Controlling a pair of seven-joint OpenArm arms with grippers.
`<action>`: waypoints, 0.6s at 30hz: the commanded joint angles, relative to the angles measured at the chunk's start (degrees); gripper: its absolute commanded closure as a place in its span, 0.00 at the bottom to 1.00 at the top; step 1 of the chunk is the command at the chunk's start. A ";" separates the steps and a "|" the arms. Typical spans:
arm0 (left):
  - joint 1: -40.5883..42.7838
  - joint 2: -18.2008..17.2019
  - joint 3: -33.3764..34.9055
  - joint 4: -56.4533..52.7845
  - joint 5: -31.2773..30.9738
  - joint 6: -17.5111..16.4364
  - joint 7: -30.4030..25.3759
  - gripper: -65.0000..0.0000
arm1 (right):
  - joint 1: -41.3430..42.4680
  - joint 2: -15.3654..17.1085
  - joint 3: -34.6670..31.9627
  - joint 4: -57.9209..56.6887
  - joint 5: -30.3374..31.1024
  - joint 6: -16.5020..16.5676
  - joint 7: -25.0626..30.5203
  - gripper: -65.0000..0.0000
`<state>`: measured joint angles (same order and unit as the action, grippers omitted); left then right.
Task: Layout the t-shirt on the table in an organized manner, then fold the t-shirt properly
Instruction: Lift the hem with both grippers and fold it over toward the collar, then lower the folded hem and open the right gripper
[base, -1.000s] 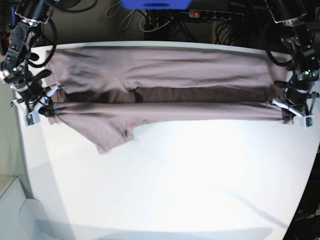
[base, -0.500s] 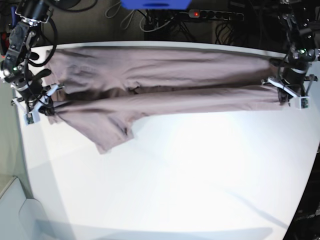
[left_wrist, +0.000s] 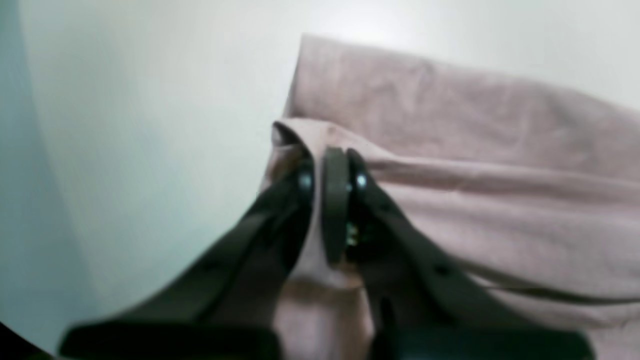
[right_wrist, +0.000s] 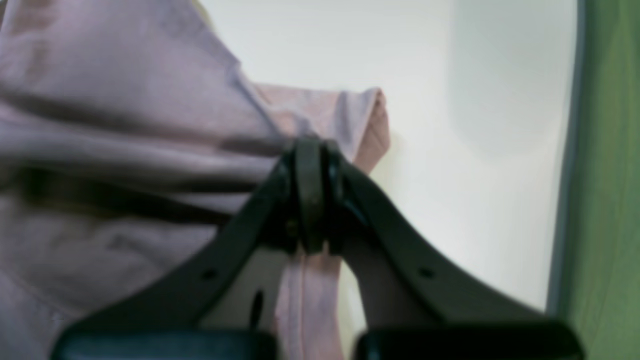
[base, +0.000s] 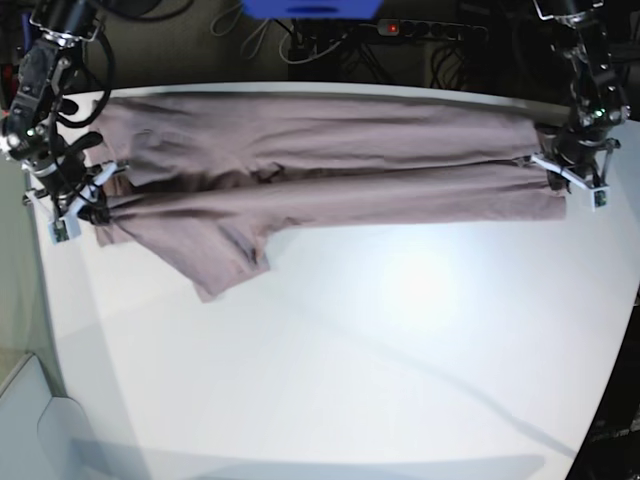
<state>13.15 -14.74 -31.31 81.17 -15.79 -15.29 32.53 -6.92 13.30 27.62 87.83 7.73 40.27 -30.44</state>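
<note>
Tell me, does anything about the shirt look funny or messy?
Yes. One sleeve of the t-shirt sticks out crooked toward the front, off the neat folded band. The rest lies stretched between the left claw and right claw.

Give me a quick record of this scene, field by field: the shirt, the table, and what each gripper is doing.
garment: t-shirt, stretched lengthwise across the far side of the table, near edge doubled toward the far edge, one sleeve hanging toward the camera
surface: table, white
left gripper: shut on the t-shirt edge
right gripper: shut on the opposite edge
fold: not finished
</note>
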 joint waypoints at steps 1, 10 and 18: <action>-0.27 -1.13 -0.38 0.46 0.28 0.30 -0.49 1.00 | 0.10 1.16 1.53 1.27 0.23 -0.27 1.03 1.00; -0.36 -1.21 -0.29 0.11 0.28 0.21 -0.58 1.00 | -2.01 0.90 3.55 1.27 0.05 -0.27 1.03 1.00; -0.36 -1.13 -0.29 0.11 0.28 0.21 -0.49 1.00 | -7.46 -0.25 3.46 9.09 0.05 -0.27 1.03 1.00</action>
<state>12.99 -14.90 -31.24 80.71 -16.16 -15.64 32.38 -14.70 12.27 30.52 95.81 7.33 40.40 -30.55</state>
